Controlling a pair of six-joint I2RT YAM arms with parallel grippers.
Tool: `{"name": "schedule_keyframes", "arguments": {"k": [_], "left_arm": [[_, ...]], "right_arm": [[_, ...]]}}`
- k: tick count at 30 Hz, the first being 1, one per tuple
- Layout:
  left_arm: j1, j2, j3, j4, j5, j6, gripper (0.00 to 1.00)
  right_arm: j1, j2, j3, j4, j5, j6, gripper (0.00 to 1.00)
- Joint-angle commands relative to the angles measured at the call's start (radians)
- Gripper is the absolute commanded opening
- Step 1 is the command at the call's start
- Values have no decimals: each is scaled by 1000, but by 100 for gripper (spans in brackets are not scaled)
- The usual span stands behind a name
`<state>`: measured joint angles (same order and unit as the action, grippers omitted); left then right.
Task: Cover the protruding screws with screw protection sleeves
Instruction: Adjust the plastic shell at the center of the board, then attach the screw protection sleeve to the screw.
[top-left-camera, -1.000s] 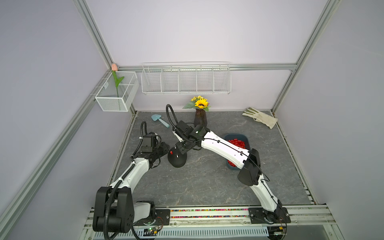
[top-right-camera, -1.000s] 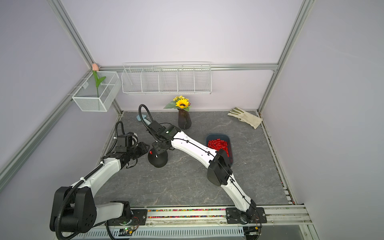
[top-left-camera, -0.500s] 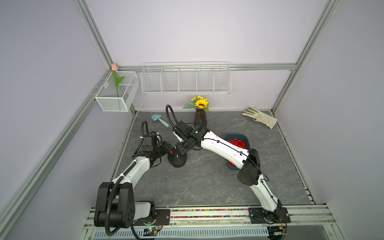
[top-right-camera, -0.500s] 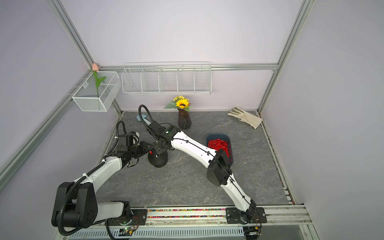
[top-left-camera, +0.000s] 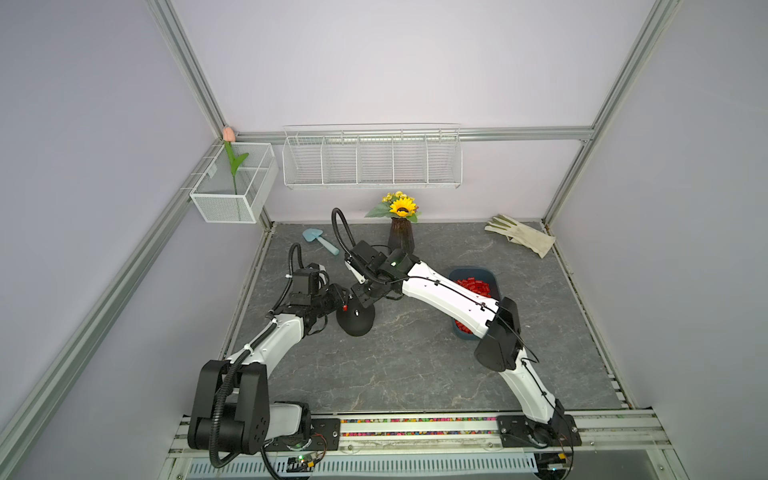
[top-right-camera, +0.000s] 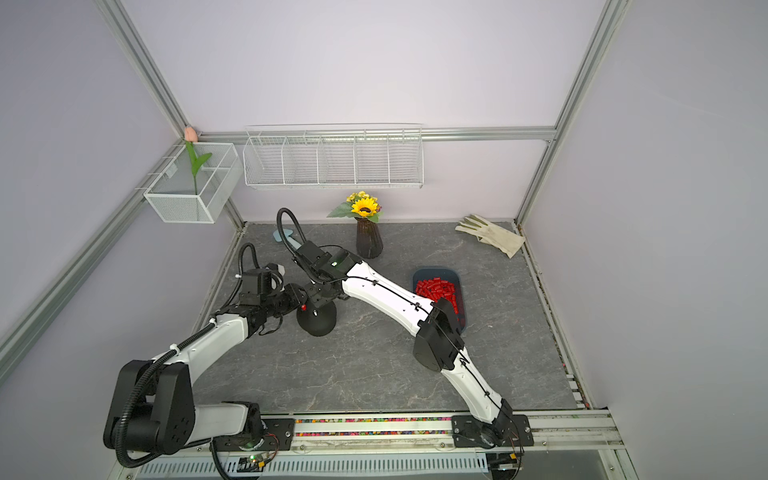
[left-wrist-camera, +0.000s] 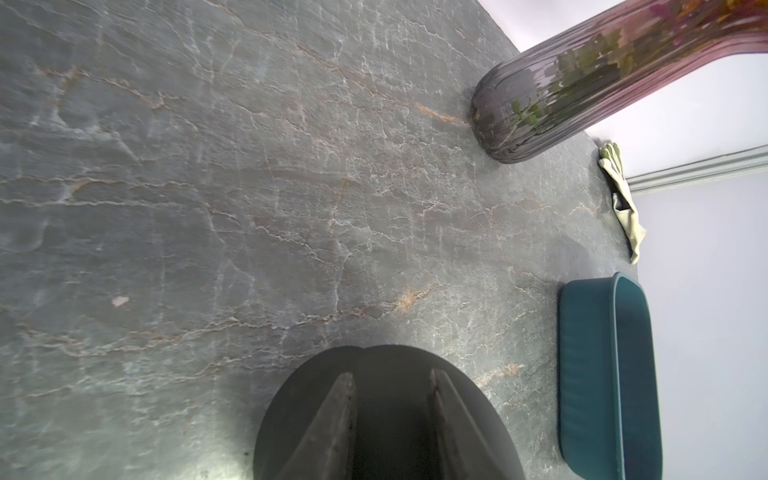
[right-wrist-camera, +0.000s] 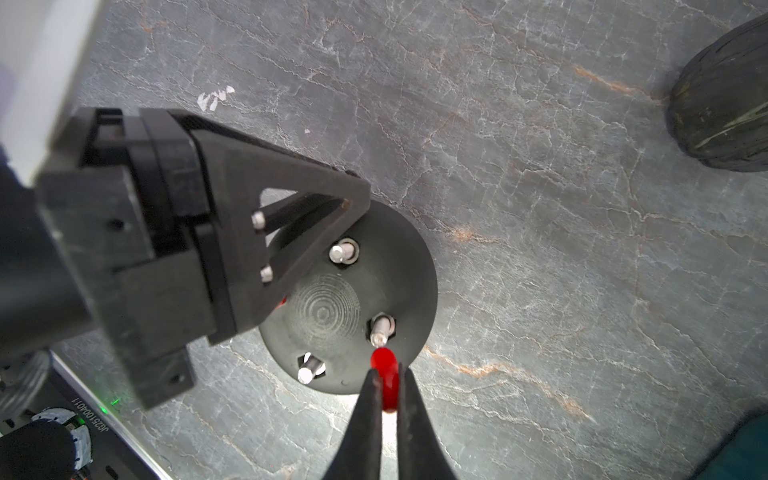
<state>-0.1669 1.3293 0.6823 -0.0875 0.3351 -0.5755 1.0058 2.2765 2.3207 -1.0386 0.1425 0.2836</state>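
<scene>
Label (right-wrist-camera: 89, 411) begins JG25. Blue tray (top-right-camera: 435, 271) holds red sleeves (top-right-camera: 438, 289). My right gripper (right-wrist-camera: 388, 374) pinches one sleeve (right-wrist-camera: 384, 363); left gripper (left-wrist-camera: 390, 374), I cannot tell.

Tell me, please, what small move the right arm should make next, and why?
Probably ease the right gripper onward so the red sleeve slips over the nearest bare screw. In the right wrist view the sleeve is pinched between its jaws, tip just short of that screw's top and not yet on it.
</scene>
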Motion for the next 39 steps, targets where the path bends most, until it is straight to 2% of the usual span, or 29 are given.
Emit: {"name": "schedule_keyframes", "arguments": {"k": [1, 15, 39], "left_arm": [[-20, -9, -19, -4, -10, -15, 32], [-42, -12, -17, -22, -49, -10, 32], [6, -51, -11, -66, -69, 22, 33]], "right_arm": [[1, 20, 20, -30, 16, -12, 11], [1, 26, 22, -56, 37, -13, 11], [3, 49, 52, -69, 21, -18, 11]]}}
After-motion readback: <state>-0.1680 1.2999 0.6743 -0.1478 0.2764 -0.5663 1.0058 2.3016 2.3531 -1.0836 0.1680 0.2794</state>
